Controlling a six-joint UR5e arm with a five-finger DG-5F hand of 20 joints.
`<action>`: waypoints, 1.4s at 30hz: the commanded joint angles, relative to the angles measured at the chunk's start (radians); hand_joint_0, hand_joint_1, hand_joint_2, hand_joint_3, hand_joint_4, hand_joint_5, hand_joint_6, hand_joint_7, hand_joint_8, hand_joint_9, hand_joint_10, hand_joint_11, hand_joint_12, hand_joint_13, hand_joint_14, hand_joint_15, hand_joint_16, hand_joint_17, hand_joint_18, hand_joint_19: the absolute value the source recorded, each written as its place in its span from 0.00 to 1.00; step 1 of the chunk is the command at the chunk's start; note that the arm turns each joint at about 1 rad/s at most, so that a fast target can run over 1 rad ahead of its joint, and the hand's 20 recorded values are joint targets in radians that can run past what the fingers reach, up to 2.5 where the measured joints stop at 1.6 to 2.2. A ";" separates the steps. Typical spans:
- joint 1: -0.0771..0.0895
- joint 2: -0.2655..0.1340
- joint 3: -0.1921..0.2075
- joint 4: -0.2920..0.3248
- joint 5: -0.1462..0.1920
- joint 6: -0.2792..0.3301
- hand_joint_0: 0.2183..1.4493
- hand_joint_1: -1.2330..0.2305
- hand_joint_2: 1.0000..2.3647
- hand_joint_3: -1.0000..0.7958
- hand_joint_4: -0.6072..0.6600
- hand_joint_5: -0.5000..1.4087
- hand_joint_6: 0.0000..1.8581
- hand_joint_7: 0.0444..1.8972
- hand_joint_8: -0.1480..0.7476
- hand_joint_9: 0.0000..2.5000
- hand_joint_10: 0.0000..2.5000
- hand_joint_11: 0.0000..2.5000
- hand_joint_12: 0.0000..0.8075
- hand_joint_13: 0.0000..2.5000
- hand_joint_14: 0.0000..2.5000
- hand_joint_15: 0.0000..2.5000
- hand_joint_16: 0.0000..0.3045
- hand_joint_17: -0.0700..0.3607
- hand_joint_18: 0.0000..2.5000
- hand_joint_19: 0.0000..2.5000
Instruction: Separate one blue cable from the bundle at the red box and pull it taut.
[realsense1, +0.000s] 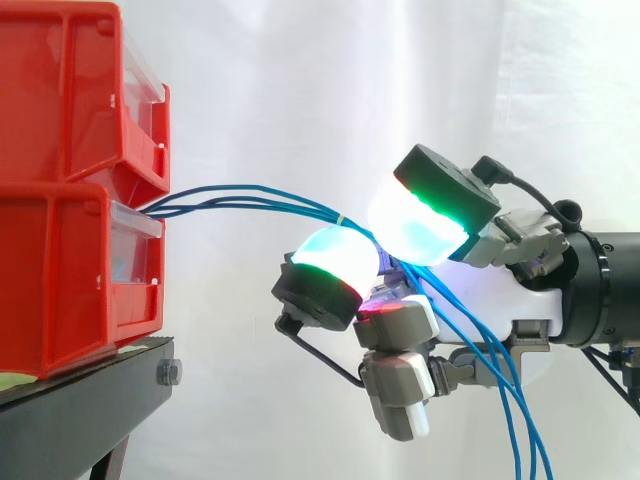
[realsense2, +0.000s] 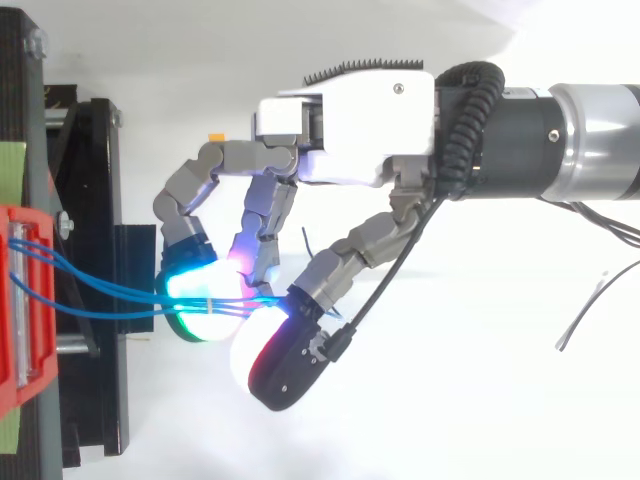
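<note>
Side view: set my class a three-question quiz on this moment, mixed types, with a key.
1. True or false: the blue cables come out of the red bins and hang down beyond the robot hand.
2. Where do the cables meet the robot hand? A) between its glowing pads B) round its wrist C) nowhere
3. Fill in: the red bins stand on a ____ stand.
Key: 1 true; 2 A; 3 black.

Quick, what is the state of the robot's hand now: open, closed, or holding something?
Hand: closed, glowing pads pinching the bundle of thin blue cables at the small yellow tie.
</note>
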 joint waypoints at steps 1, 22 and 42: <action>0.000 0.000 0.001 -0.001 0.001 0.001 0.22 0.21 0.00 0.28 0.54 0.20 0.49 0.59 0.53 0.50 0.01 0.39 0.47 0.48 0.01 0.30 0.16 0.42 0.40 0.29; -0.002 0.000 0.009 -0.001 0.001 0.001 0.37 0.23 0.01 0.38 0.49 0.19 0.48 0.62 0.51 0.47 0.01 0.40 0.45 0.47 0.01 0.31 0.16 0.41 0.39 0.32; -0.003 0.000 0.009 -0.014 0.002 0.000 0.40 0.12 0.00 0.28 0.43 0.21 0.50 0.63 0.51 0.54 0.01 0.42 0.43 0.50 0.01 0.33 0.13 0.37 0.41 0.30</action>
